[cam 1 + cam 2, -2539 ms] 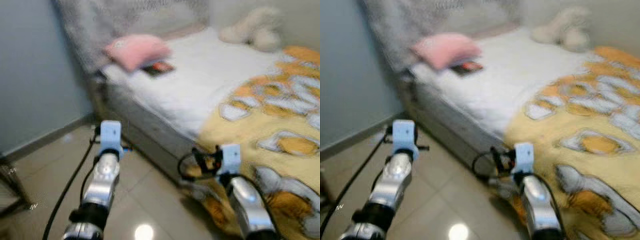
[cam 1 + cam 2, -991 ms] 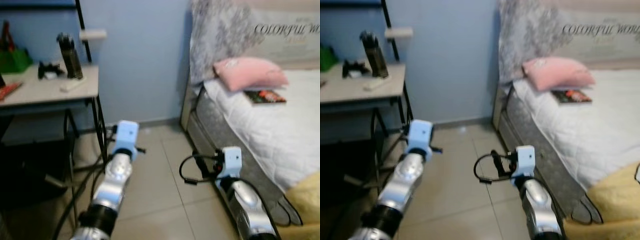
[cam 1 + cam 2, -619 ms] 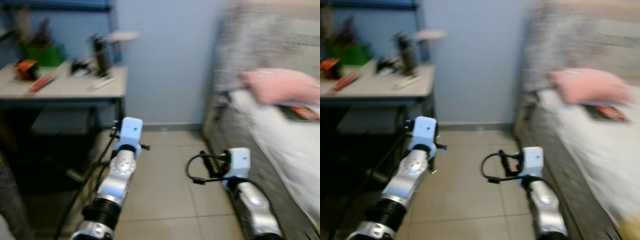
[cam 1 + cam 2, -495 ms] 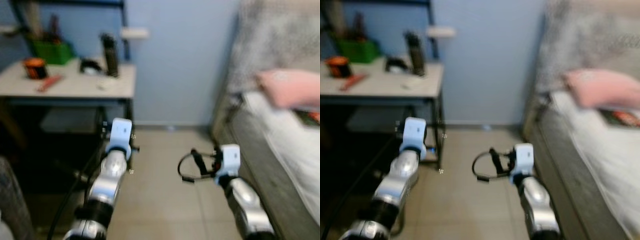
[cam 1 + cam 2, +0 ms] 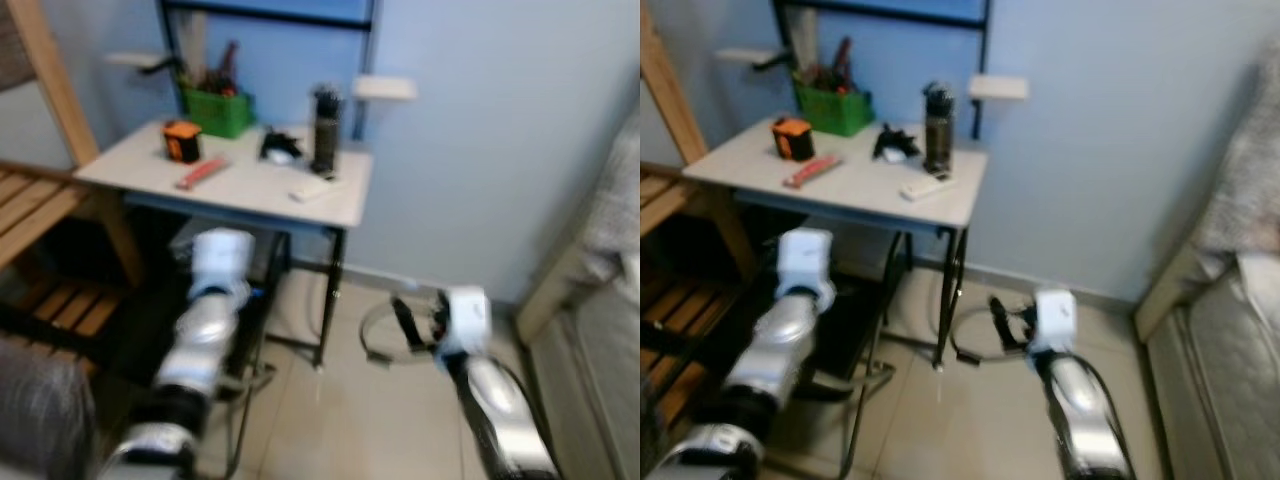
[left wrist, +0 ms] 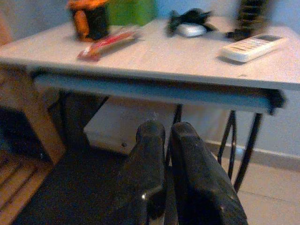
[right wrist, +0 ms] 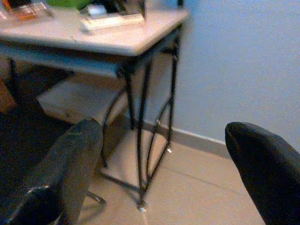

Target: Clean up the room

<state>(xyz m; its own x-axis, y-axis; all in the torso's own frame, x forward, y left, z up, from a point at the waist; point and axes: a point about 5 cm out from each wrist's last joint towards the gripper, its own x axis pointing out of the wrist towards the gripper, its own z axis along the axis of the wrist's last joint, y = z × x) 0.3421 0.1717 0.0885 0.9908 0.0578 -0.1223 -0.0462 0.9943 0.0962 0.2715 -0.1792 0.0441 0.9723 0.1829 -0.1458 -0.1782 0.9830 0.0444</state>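
Two and a half seconds of turning have swung the whole view leftward: the bed with the pink pillow and yellow blanket, then central, is reduced to a grey edge [image 5: 1230, 330] at the far right of the frame. That is camera motion; none of the things can be said to have moved.

Largest item now: the worktop [image 5: 855, 190], upper left of the frame, against the blue wall. On it, back to front: a green bin [image 5: 832, 112] of tools, a dark bottle [image 5: 937, 115], a black object [image 5: 892, 143] beside it, an orange-and-black item [image 5: 792, 137], a flat red piece [image 5: 810, 171], a white remote [image 5: 926, 186] near the front right corner. A wooden slatted frame [image 5: 40, 210] stands at the left edge.

Left pincer [image 6: 163, 136]: fingers pressed together, empty, held low in front of the worktop's edge. Right pincer [image 7: 164, 154]: fingers wide apart, empty, over the tiled floor by the worktop's legs.

Judgement: attention has passed from bed to worktop. Whether these items are clutter awaiting pickup or things already put away, the frames do not settle.
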